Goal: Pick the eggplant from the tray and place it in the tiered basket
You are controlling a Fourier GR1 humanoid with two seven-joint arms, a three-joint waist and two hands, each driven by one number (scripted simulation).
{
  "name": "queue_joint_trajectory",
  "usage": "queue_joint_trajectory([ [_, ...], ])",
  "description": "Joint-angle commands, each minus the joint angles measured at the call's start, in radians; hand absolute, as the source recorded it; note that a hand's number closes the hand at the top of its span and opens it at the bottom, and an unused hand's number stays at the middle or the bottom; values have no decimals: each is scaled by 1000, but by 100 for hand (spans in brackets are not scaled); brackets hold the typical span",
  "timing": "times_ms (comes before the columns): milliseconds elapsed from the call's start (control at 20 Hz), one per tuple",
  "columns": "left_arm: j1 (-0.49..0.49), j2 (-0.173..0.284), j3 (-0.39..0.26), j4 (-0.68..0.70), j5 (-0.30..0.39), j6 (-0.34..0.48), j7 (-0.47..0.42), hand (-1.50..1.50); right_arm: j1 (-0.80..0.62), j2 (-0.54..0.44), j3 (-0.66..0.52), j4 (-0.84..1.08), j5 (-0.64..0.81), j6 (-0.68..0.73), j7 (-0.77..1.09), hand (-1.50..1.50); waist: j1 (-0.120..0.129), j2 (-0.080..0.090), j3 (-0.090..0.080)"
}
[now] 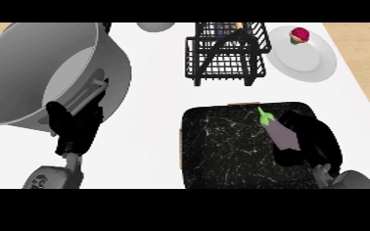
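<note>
Large grey pot [43, 68] at left; cupcake [299, 35] on a white plate [307, 61] at right.

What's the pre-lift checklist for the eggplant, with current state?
1. Eggplant on the tray: ok, it lies at the tray's right side, stem pointing up-left.
2. Right hand at the eggplant: ok, right beside it.
3. Fingers closed round the eggplant: cannot tell.
4. Tiered basket reachable from above: ok, open top, beyond the tray.
5. Basket contents: cannot tell; something dark shows in the far tier.
6. Left hand out of the path: ok, by the big pot.
</note>
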Motion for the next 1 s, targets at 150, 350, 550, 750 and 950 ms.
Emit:
queue_joint_trajectory([
  [150,-19,-29,-15,-14,16,-21,10,0,120,-31,-127,-393,-9,-114,136,150,-17,-1,-5],
  [350,1,-22,-7,-7,26,-53,-19,0,116,-74,-200,-597,50,-110,210,150,-5,1,-5],
  [550,-14,-10,0,-26,24,-66,2,0,88,-143,-308,-803,19,9,309,150,8,4,-5],
  [750,-83,-37,-6,-20,15,-54,64,0,-77,-117,-371,-800,0,102,396,150,31,10,-4],
  [950,-54,-64,-10,52,-1,-69,-18,0,-260,-170,-452,-757,-103,229,450,150,37,11,-6],
])
